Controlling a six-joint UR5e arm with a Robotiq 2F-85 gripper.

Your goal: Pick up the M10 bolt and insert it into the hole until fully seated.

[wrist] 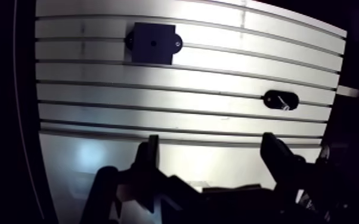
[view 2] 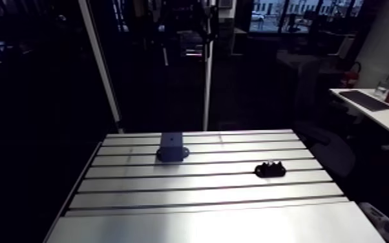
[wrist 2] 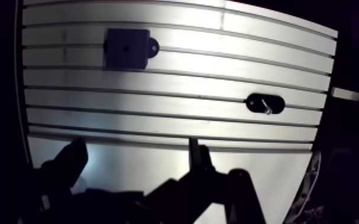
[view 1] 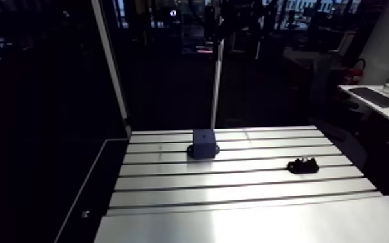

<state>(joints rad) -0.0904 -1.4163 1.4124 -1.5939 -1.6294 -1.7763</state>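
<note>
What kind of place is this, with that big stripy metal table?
Probably a workshop or robot lab bench. The grooved silver aluminium table carries a dark blue square block with a hole on top and a small black oval holder cradling a shiny metal bolt.

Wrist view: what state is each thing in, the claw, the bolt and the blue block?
Gripper: open, holding nothing.
Bolt: lying in its black holder, not yet picked up.
Blue block: standing on the table, its top hole without a bolt.
</note>
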